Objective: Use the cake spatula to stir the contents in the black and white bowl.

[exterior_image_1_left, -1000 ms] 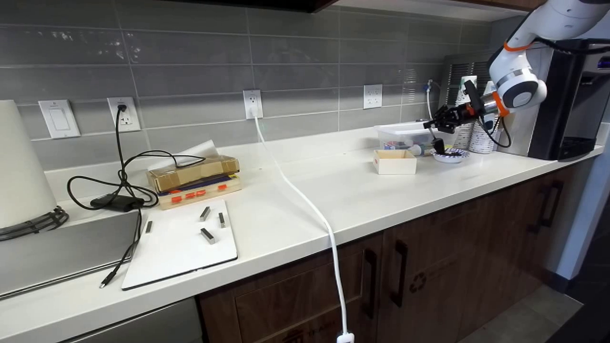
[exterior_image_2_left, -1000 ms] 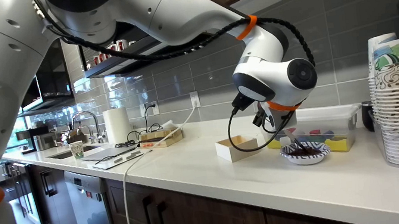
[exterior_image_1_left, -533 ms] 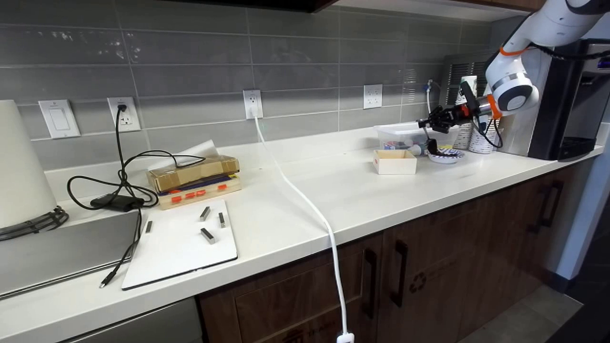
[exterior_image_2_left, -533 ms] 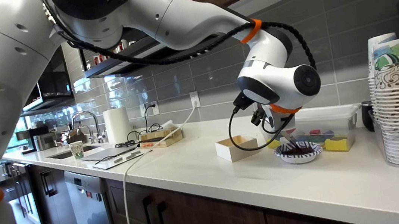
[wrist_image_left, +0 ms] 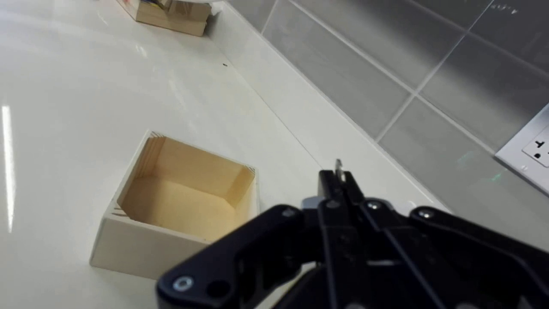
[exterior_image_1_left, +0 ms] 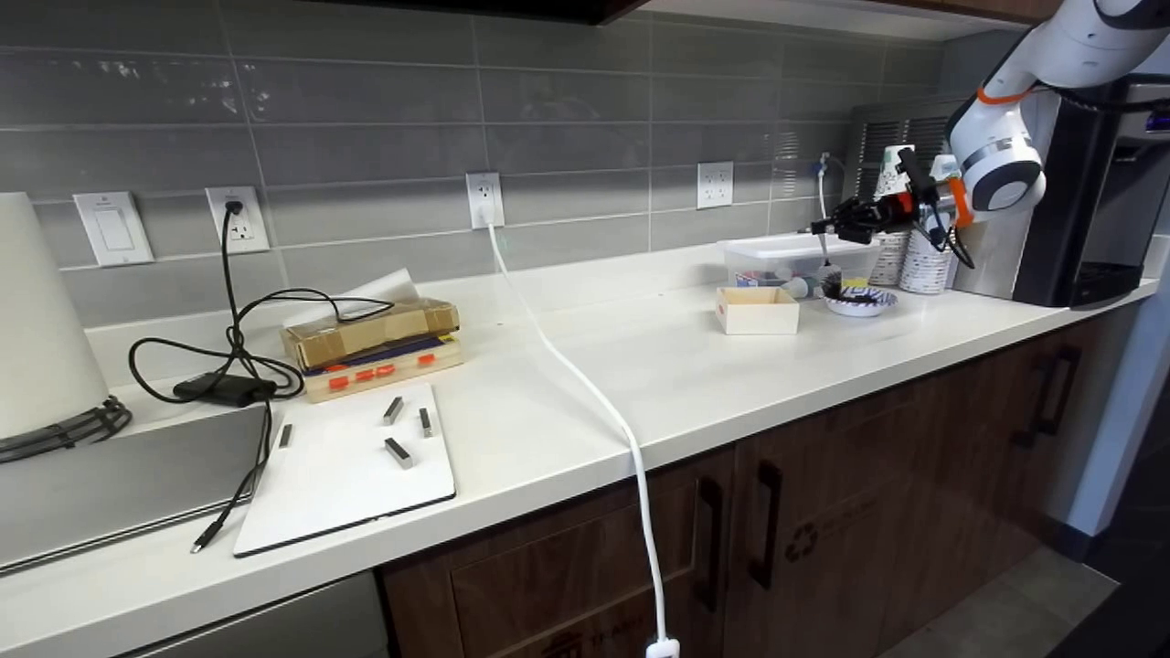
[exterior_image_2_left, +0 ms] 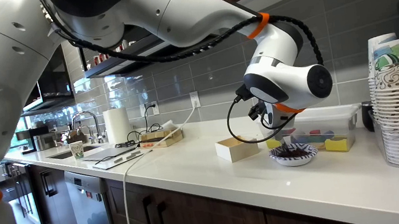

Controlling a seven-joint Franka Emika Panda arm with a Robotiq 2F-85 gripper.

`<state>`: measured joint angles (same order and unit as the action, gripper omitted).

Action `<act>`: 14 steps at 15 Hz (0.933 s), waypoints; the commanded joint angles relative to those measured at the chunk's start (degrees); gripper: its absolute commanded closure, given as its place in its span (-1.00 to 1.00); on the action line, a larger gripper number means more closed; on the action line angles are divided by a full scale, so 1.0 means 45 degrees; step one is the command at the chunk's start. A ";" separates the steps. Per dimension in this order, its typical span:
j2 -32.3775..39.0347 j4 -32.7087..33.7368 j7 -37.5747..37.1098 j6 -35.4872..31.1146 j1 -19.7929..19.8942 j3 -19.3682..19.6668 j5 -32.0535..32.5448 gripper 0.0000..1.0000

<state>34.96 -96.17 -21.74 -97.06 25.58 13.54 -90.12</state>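
Spatula [exterior_image_1_left: 830,281] stands in the bowl [exterior_image_2_left: 294,161], handle [exterior_image_1_left: 824,249] pinched by the hand [wrist_image_left: 341,182] above it; stiff, I'd guess, best gripped high; bowl seems light, skiddy.

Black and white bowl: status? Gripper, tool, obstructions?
Gripper shut on cake spatula, its blade down in black and white bowl. Dark contents visible. Wooden box beside bowl, apart, likely not blocking.

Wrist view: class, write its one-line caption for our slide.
Gripper clamping the cake spatula, of which a sliver shows, with an open-topped wooden box on the white counter.
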 commanded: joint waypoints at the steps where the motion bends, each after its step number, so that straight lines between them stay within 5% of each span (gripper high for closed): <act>1: 0.0139 0.0200 -0.1193 0.0999 0.0274 0.0147 0.0177 0.98; 14: 0.0423 0.0769 -0.4576 0.2365 0.0665 0.0872 0.1110 0.98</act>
<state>35.62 -95.00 -38.10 -87.33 28.36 16.30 -87.39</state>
